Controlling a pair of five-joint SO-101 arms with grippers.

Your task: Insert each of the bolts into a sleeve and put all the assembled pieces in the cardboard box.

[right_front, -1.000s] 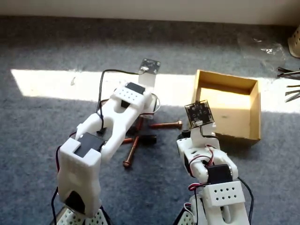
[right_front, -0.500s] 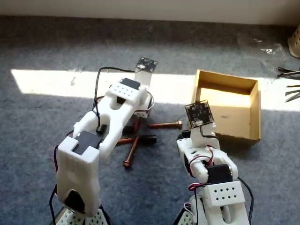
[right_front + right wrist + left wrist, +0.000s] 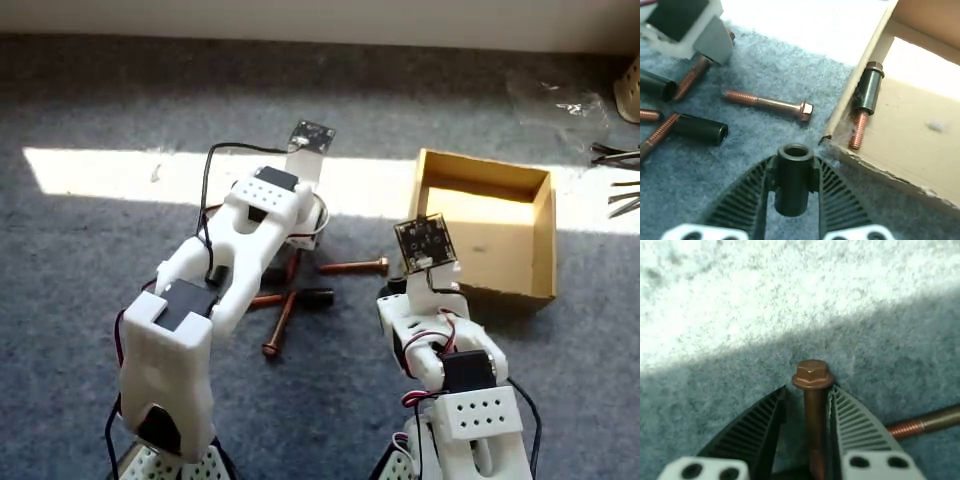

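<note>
Left arm (image 3: 235, 255) shifted slightly a second ago, now static — left gripper (image 3: 807, 390) fingers part open around bolt (image 3: 813, 376) over carpet (image 3: 715, 300). Right gripper (image 3: 793, 162) clamps sleeve (image 3: 792, 187) beside cardboard box (image 3: 875, 45) — insertion pending.

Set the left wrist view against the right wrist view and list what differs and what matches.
Left wrist view adds: the left pincer part open around a bolt just under its hex head. Right wrist view adds: the right pincer holding a black sleeve, the cardboard box with a bolt-in-sleeve piece inside, a loose sleeve. Shared: grey carpet, sunlit patch, a loose bolt lying flat.
</note>
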